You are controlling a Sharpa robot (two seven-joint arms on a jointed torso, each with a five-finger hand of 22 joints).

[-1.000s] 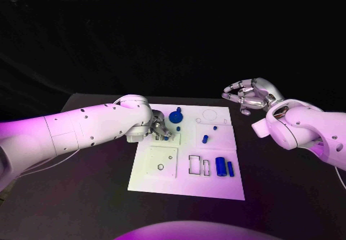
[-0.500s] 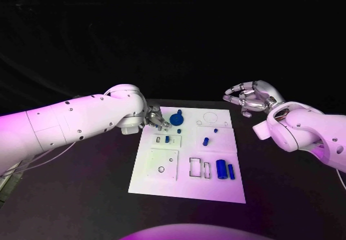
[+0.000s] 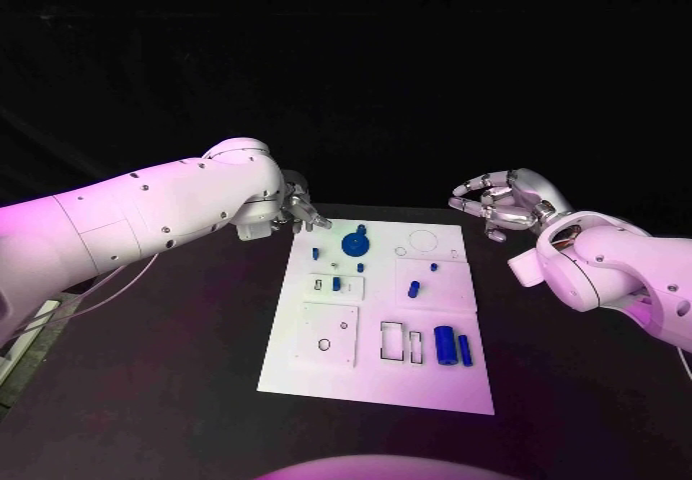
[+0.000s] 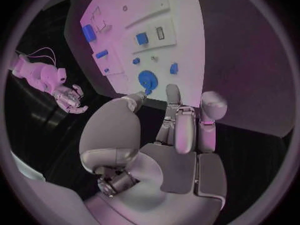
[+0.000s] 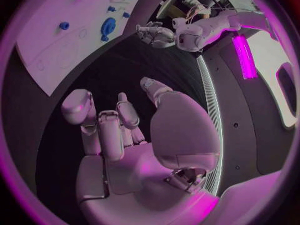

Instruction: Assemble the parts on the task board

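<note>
Moving clear toward eleven o'clock of the task board [image 3: 378,372], the left hand [image 3: 299,212] comes away empty and loosely spread, its part left behind.

Dim room, black backdrop. Violet light washes the white arms and task board [image 3: 378,312]; bench [image 3: 173,380] stays dark. Wrist views bend hard toward their rims.

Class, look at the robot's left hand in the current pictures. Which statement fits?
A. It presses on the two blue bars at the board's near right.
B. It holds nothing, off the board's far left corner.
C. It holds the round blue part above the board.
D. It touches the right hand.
B: the left hand has empty fingers and sits off the far left corner of the task board, while the round blue part lies on the board.
</note>
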